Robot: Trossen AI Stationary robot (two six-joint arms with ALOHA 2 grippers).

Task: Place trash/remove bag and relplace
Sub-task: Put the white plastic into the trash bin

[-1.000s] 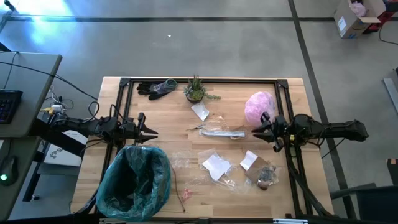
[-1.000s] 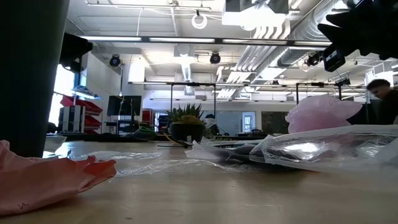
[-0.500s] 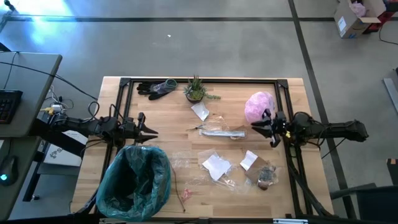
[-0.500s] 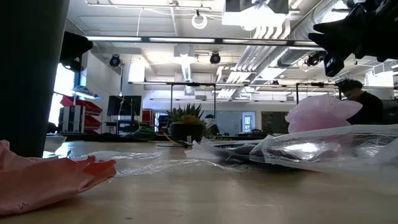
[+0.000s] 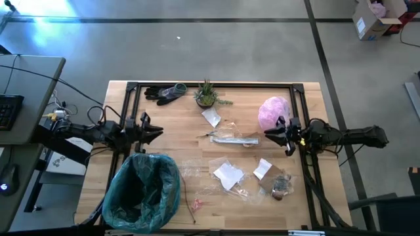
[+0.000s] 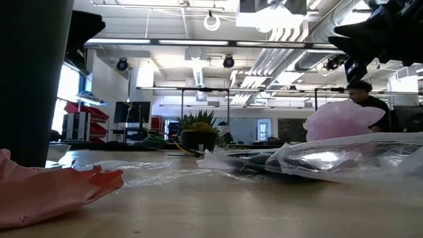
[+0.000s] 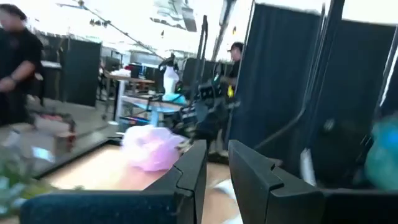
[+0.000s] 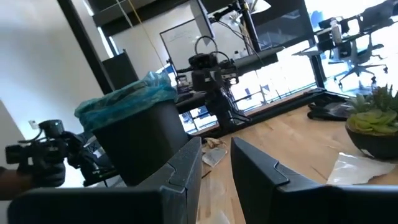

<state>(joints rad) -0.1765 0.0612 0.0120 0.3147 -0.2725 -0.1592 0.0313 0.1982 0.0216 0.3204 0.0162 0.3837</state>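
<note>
Since a second ago the left gripper (image 5: 157,132) has lifted slightly beside the bag (image 5: 141,190); both grippers' jaws stand narrowly apart, empty. Right gripper (image 5: 270,133) hovers by the pink bag (image 5: 272,110). Trash (image 5: 228,174) litters the wooden table (image 5: 177,118); concrete floor (image 5: 216,52) beyond.

Plant (image 5: 206,95), dark gloves (image 5: 164,93), pink bag (image 5: 273,112)

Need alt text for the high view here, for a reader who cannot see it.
Seen from overhead, both arms hover over a wooden table: the left gripper above the teal bag lining a bin, the right gripper beside a pink bag. Trash lies scattered between them, and neither gripper holds anything.
</note>
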